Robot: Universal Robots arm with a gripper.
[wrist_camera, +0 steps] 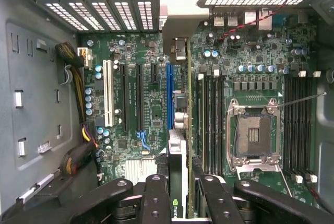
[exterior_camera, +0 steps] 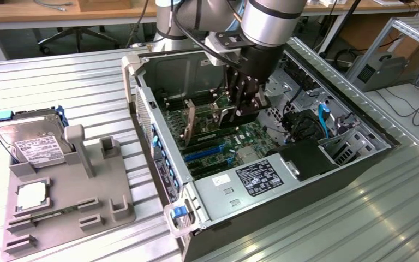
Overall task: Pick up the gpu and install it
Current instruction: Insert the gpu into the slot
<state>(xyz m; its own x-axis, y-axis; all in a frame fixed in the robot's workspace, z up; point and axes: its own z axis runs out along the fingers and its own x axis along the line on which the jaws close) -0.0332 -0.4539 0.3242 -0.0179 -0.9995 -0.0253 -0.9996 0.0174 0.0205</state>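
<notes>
Green motherboard (wrist_camera: 151, 104) fills the bottom of the open case (exterior_camera: 140, 103), and the end effector (exterior_camera: 242, 109) is reaching down inside it, fingers (wrist_camera: 156, 198) pinched nearly together on the gpu (wrist_camera: 177, 172), one each side. The card stands upright on its edge over the board, bracket end toward the rear slot covers, roughly in line with the blue slot (wrist_camera: 169, 93). Can't tell if it's touching the slot. Out on the metal counter (exterior_camera: 64, 82), on the exterior view's left, the grey holder (exterior_camera: 100, 210) has the hard drive (exterior_camera: 31, 142) and CPU (exterior_camera: 31, 195) sitting in it
</notes>
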